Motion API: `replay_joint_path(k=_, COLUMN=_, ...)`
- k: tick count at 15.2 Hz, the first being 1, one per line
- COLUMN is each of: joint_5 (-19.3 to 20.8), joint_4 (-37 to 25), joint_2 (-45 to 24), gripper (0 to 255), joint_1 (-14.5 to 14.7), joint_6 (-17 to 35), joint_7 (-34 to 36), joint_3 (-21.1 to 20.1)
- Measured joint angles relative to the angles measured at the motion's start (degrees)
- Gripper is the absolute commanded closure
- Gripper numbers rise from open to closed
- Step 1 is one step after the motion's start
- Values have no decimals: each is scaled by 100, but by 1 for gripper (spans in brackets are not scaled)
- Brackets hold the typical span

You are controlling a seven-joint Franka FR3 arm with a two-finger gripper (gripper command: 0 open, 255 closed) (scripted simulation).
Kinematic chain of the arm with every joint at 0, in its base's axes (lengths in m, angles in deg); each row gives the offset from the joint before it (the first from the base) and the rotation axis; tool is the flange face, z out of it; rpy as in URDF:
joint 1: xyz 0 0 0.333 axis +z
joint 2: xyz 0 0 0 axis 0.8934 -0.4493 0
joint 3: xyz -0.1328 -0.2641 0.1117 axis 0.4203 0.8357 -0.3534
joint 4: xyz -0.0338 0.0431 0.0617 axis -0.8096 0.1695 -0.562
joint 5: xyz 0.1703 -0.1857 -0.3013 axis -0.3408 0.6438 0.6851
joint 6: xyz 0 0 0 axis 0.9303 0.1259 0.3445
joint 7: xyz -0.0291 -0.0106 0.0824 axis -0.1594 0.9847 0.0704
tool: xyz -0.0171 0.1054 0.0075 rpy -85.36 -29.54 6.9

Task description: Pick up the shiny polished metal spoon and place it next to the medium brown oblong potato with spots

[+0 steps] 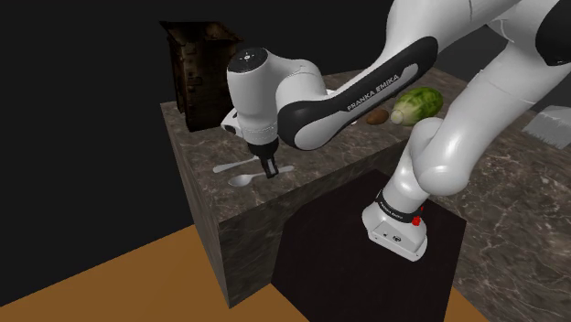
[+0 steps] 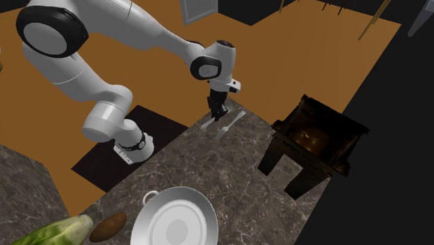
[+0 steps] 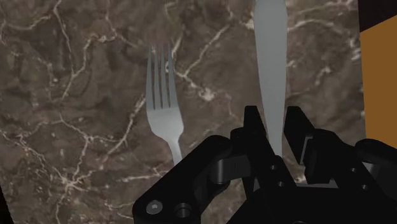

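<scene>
I see hand [image 3: 272,116] down at marble desk [image 3: 76,127], fingers open around spoon [image 3: 270,57] handle, spoon flat on desk. Fork [image 3: 162,95] just beside spoon.

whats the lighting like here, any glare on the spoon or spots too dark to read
Shoulder view: dim, with a black area behind the counter; the spoon looks pale grey, no glare. Wrist view: spoon and fork render flat grey, without highlights, and the black gripper shows little detail. Second exterior view: brighter, with an evenly lit orange floor.
</scene>
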Motion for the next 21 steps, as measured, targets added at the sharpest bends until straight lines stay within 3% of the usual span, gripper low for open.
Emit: replay_joint_path(k=21, joint_5=-301, joint_4=-1000, joint_2=722, gripper=255, joint_1=47, joint_6=-1635, joint_7=-472, joint_3=136)
